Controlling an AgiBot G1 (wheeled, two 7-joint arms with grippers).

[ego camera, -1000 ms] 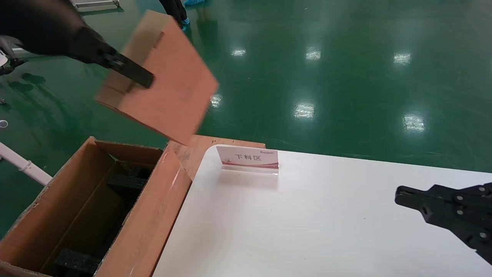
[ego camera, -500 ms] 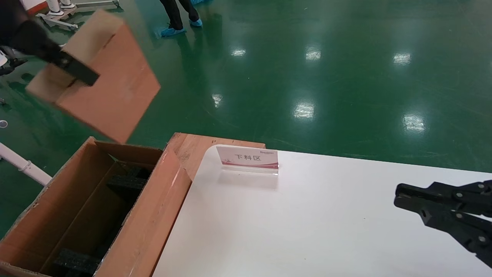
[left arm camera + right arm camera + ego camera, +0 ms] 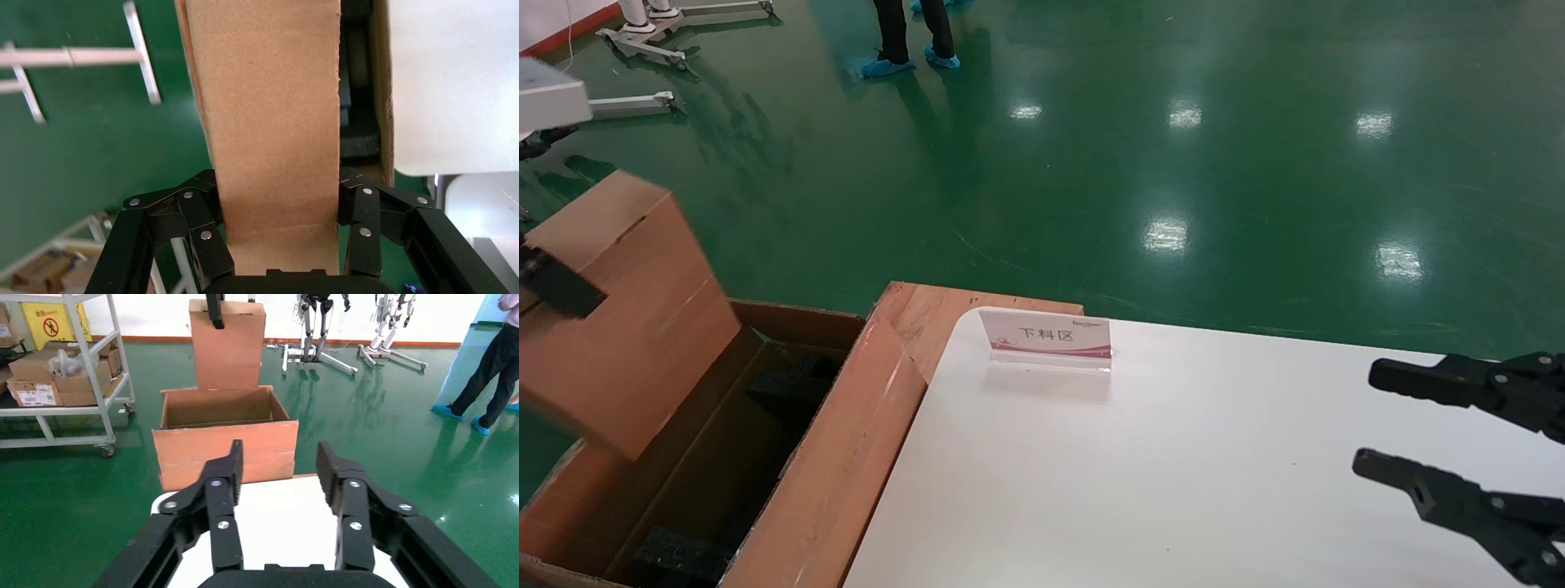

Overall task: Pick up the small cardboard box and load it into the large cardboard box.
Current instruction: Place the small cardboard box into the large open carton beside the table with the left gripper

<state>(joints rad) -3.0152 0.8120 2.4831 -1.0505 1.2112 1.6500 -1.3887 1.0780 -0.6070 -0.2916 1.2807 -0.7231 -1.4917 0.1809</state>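
Above the left end of the large cardboard box (image 3: 764,457), at the left edge of the head view, held the small cardboard box (image 3: 617,318) clear of the floor, tilted, with its lower corner reaching down in front of the carton's opening. Gripped that small cardboard box (image 3: 272,122) with the left gripper (image 3: 278,229), fingers (image 3: 205,236) clamped against its two opposite long faces, pads pressed flat to the cardboard on both sides. Showed only one dark finger of that gripper (image 3: 556,286) in the head view, lying across the upper face of the small cardboard box. Stood the large cardboard box (image 3: 223,432) on the green floor (image 3: 1173,163), just beside the white table (image 3: 1173,490), flaps up and interior dark, with black foam blocks (image 3: 678,555) visible at the bottom. Appeared in the right wrist view with the small cardboard box (image 3: 226,346) upright directly behind and above its far rim; whether the two touched could not be told. Hovered the right gripper (image 3: 1410,429) over the right part of the table, fingers (image 3: 220,496) spread well apart and holding nothing. Stood a small placard (image 3: 1046,336) with red trim near the table's far left corner, next to a raised flap of the big carton.
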